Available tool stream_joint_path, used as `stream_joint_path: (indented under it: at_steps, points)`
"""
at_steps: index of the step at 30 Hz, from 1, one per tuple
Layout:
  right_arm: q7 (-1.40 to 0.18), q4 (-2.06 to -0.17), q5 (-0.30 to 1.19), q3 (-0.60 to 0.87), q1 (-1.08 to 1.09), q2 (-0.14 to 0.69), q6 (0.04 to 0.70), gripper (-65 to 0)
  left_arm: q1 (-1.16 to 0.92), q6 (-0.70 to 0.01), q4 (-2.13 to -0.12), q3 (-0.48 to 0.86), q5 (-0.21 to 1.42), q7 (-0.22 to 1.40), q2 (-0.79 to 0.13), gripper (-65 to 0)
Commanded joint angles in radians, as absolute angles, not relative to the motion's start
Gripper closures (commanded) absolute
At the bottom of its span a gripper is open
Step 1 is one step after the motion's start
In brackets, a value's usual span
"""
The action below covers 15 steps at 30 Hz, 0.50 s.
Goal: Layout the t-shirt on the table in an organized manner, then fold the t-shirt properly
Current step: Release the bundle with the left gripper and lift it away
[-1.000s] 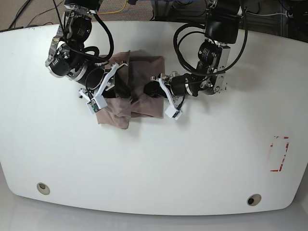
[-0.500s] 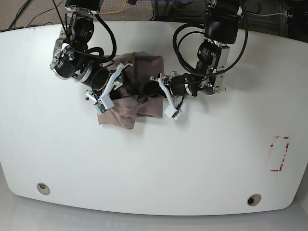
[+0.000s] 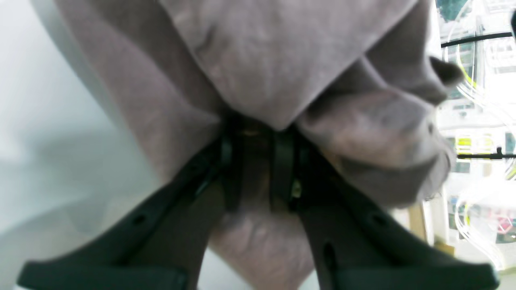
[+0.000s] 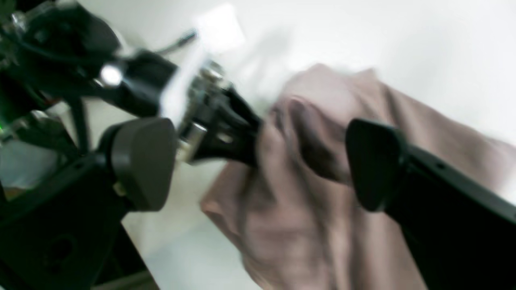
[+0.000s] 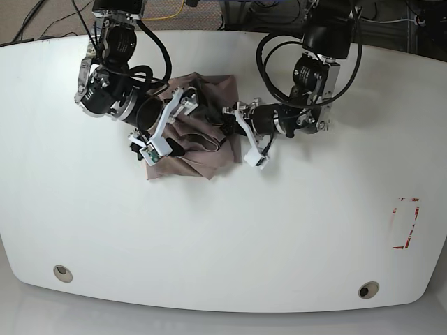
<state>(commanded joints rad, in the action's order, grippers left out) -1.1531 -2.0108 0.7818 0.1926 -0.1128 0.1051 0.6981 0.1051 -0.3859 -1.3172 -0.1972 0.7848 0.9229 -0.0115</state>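
The t-shirt [image 5: 202,150] lies bunched in a mauve-brown heap at the back middle of the white table [image 5: 279,230]. My left gripper [image 5: 222,132] reaches into the heap from the right. In the left wrist view it [image 3: 256,137] is shut on a pinched fold of the t-shirt [image 3: 282,60], which hangs in thick folds in front of it. My right gripper [image 5: 181,125] comes in from the left. In the blurred right wrist view it [image 4: 258,165] is open, its pads [image 4: 141,161] wide apart with the t-shirt [image 4: 330,225] beyond them.
A red tape rectangle [image 5: 405,223] marks the right side of the table. Two grey grommets [image 5: 63,272] [image 5: 368,289] sit near the front edge. Both arms' cables and bodies crowd the back edge, with floor and wires behind it.
The shirt has been drawn into a tighter, smaller heap, its lower flap pulled up and in. The right gripper has swung further over the cloth, and the left arm has shifted slightly right.
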Motion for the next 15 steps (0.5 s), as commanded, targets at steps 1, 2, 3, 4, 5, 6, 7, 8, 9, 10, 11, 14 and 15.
stream_joint_path:
  at_steps: [1,2,3,4,5,6,7,8,9,10,11,14,15]
  points:
    - [-1.153,-2.011,0.799,0.193,-0.113,0.12,0.698,-65.0,0.105,-0.386,-1.339,-0.196,0.82,0.923,-0.031,-11.0]
    - [-1.153,-2.011,0.806,0.193,-0.113,0.128,0.698,-65.0,0.105,-0.386,-1.351,-0.196,0.843,0.923,-0.041,-11.0]
    - [-1.153,-2.011,0.811,0.194,-0.114,0.137,0.698,-65.0,0.105,-0.386,-1.36,-0.196,0.868,0.923,-0.051,-11.0]
    - [-1.153,-2.009,0.812,0.194,-0.114,0.145,0.698,-65.0,0.105,-0.386,-1.369,-0.194,0.892,0.921,-0.059,-11.0]
    - [-1.153,-2.008,0.814,0.194,-0.116,0.154,0.698,-65.0,0.105,-0.386,-1.379,-0.186,0.917,0.921,-0.068,-11.0]
    - [-1.153,-2.006,0.817,0.196,-0.122,0.165,0.698,-64.5,0.105,-0.386,-1.388,-0.174,0.937,0.921,-0.073,-11.0]
    - [-1.153,-2.006,0.819,0.202,-0.133,0.171,0.698,-63.6,0.105,-0.386,-1.394,-0.163,0.951,0.921,-0.076,-11.0]
    - [-1.153,-2.006,0.819,0.206,-0.145,0.174,0.698,-62.5,0.105,-0.386,-1.403,-0.151,0.964,0.921,-0.077,-11.0]
    - [-1.153,-2.006,0.82,0.208,-0.154,0.174,0.698,-61.0,0.105,-0.386,-1.411,-0.142,0.978,0.921,-0.079,-11.1]
    - [-1.153,-2.006,0.82,0.205,-0.163,0.174,0.698,-59.9,0.105,-0.39,-1.417,-0.134,0.99,0.921,-0.079,-11.5]
    - [-1.153,-2.005,0.82,0.202,-0.17,0.174,0.698,-58.7,0.105,-0.403,-1.426,-0.125,1.006,0.921,-0.081,-13.2]
    - [-1.153,-2.003,0.82,0.2,-0.199,0.17,0.698,-56.6,0.102,-0.43,-1.463,-0.079,1.041,0.923,-0.082,-19.7]
    - [-1.153,-2.0,0.82,0.2,-0.205,0.17,0.698,-56.6,0.099,-0.432,-1.48,-0.061,1.05,0.924,-0.088,-21.4]
